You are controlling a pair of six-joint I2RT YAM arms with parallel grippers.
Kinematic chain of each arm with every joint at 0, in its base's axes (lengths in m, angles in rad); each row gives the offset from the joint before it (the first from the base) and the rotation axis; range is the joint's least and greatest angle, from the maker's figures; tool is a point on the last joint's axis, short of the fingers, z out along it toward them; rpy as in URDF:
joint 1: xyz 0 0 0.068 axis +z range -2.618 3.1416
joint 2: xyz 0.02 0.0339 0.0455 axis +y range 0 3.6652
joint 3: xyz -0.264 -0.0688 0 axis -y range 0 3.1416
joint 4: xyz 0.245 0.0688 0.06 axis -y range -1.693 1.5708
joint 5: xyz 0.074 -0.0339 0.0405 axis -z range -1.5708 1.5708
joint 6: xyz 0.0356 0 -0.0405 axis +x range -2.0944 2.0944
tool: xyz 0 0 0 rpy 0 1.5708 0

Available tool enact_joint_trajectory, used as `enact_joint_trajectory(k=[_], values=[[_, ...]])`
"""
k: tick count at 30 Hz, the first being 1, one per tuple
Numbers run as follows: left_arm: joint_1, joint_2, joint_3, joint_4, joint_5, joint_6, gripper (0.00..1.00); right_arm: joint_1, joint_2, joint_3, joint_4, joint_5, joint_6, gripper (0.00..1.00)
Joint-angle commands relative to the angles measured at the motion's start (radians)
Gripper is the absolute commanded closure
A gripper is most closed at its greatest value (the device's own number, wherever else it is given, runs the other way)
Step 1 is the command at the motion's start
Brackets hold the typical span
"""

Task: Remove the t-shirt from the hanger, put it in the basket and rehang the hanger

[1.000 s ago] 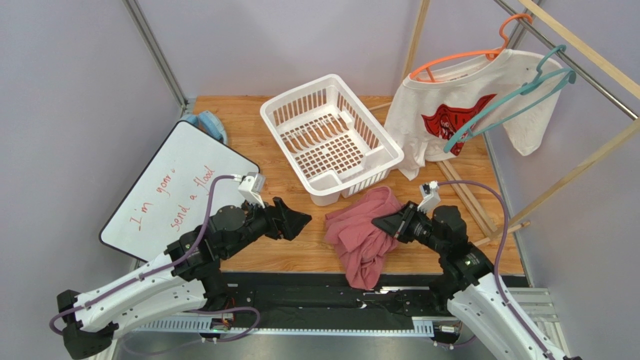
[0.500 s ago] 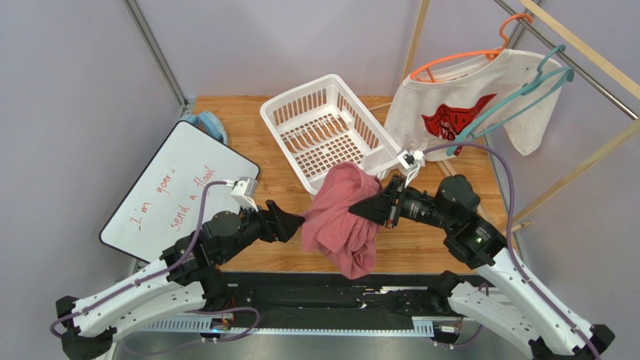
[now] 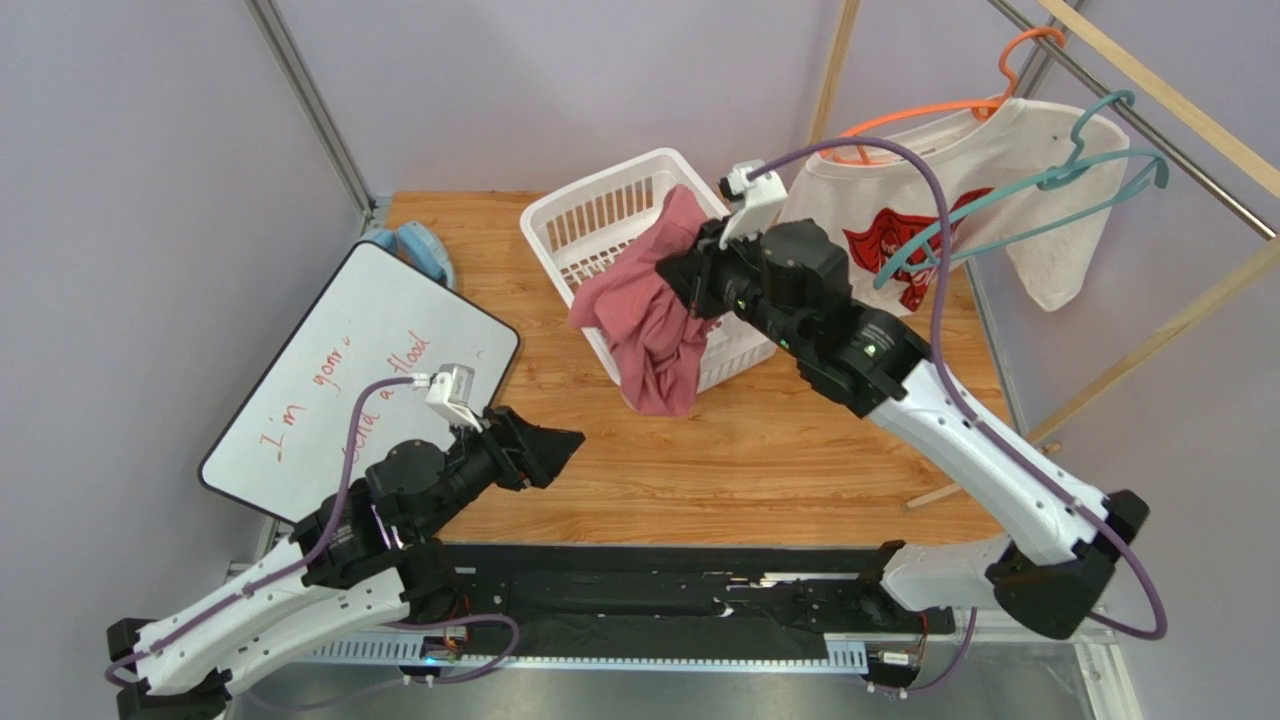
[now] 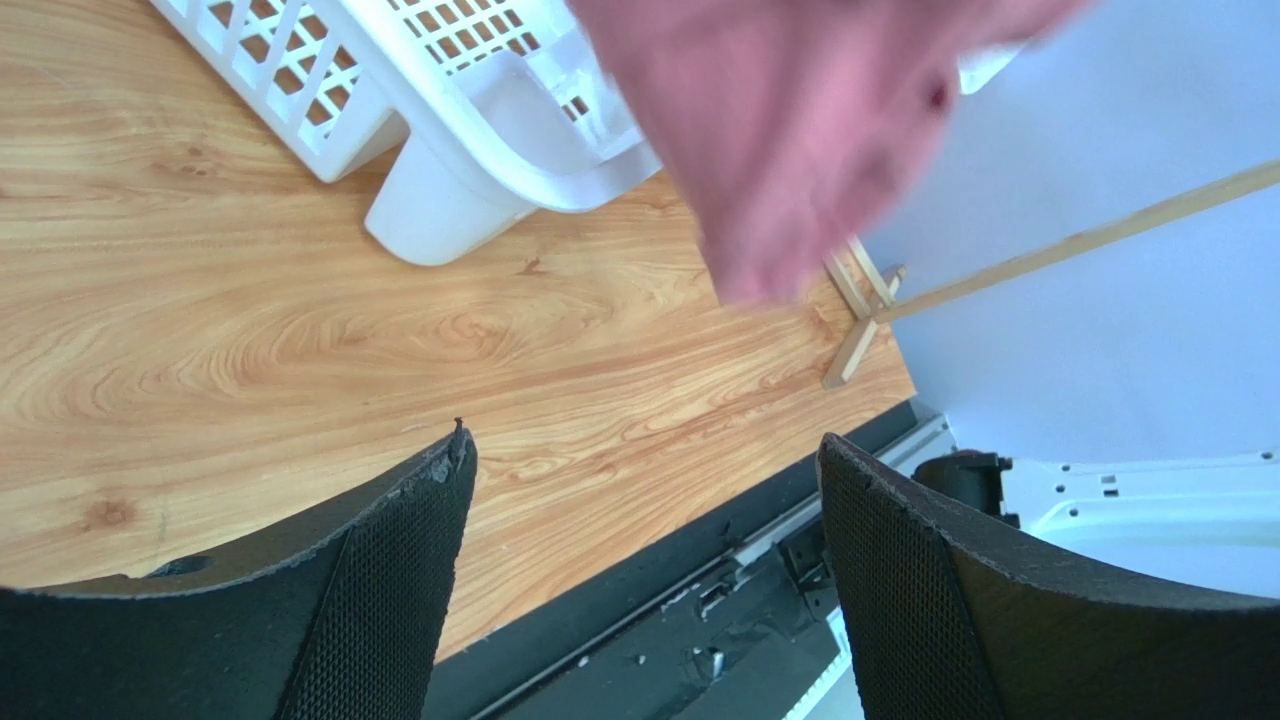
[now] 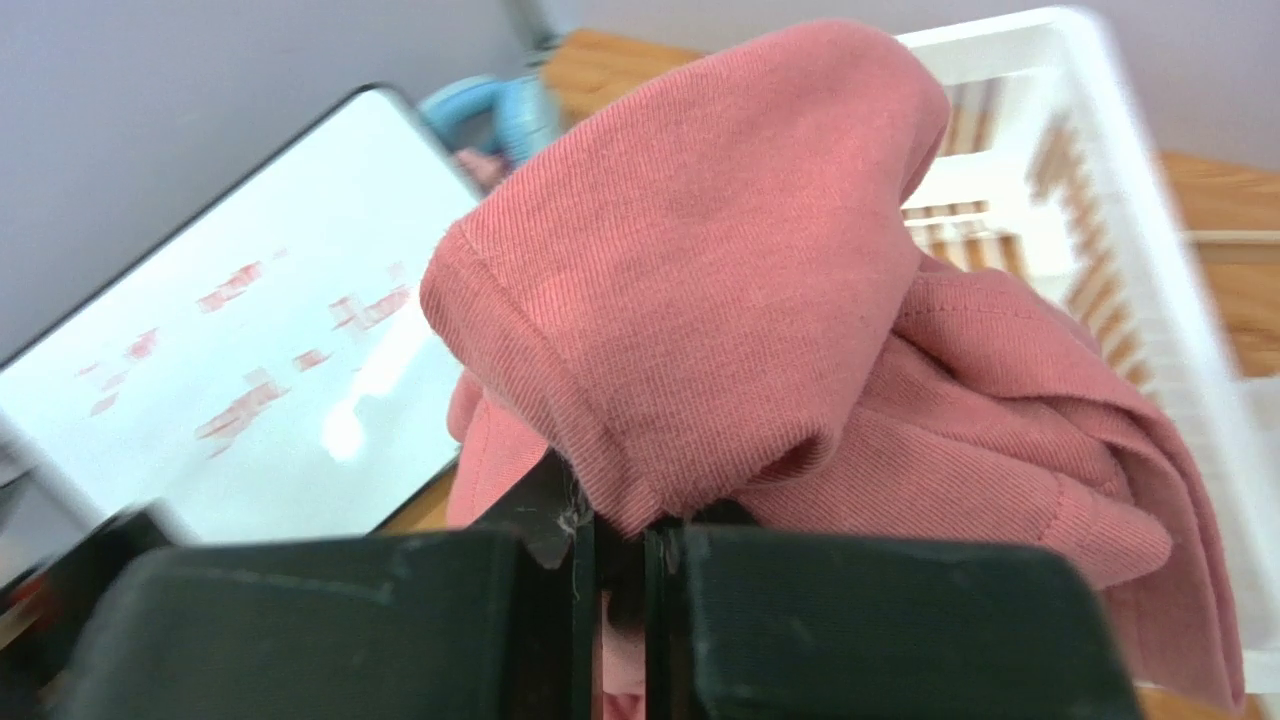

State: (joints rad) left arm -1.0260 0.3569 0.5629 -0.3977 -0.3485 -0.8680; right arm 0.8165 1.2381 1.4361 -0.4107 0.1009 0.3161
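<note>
My left arm sits low, folded close to its base, its pincer [image 3: 559, 446] gaping wide with both fingers [image 4: 376, 600] spread apart. My right arm stretches far forward and raised above the bench, its pincer [image 5: 613, 528] squeezed tight on the t-shirt [image 5: 706, 255].

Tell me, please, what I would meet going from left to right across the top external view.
whiteboard → left gripper → t-shirt → hanger

A dusty-red cotton t-shirt [image 3: 654, 315] over a white plastic basket [image 3: 579, 210]
Basket by the far edge; thin teal plastic hanger [image 3: 1076, 162] above the far right corner.
</note>
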Motion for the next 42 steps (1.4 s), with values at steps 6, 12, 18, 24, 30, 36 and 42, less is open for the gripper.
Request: enact_joint_trajectory(k=[6, 12, 18, 24, 30, 36, 42], values=[[0.001, 0.025, 0.011, -0.016, 0.0, 0.0, 0.13, -0.046, 0.274, 0.268, 0.067, 0.356, -0.173, 1.0], [0.001, 0.002, 0.0, -0.03, -0.003, -0.005, 0.13, -0.074, 0.409, 0.265, 0.101, 0.301, -0.124, 1.0], [0.001, -0.004, 0.003, -0.036, 0.002, -0.002, 0.13, -0.19, 0.569, 0.261, 0.096, -0.068, 0.206, 1.0], [0.003, 0.008, 0.012, -0.041, 0.013, 0.001, 0.13, -0.312, 0.661, 0.169, 0.168, -0.311, 0.478, 1.0], [0.001, 0.019, 0.008, -0.03, 0.016, 0.006, 0.12, -0.378, 0.771, 0.262, 0.002, -0.252, 0.477, 1.0], [0.001, 0.054, 0.009, -0.004, 0.031, 0.012, 0.12, -0.37, 0.856, 0.345, -0.172, -0.112, 0.339, 0.96], [0.001, 0.074, 0.005, 0.005, 0.037, 0.011, 0.12, -0.335, 0.879, 0.398, -0.246, 0.124, 0.195, 0.81]])
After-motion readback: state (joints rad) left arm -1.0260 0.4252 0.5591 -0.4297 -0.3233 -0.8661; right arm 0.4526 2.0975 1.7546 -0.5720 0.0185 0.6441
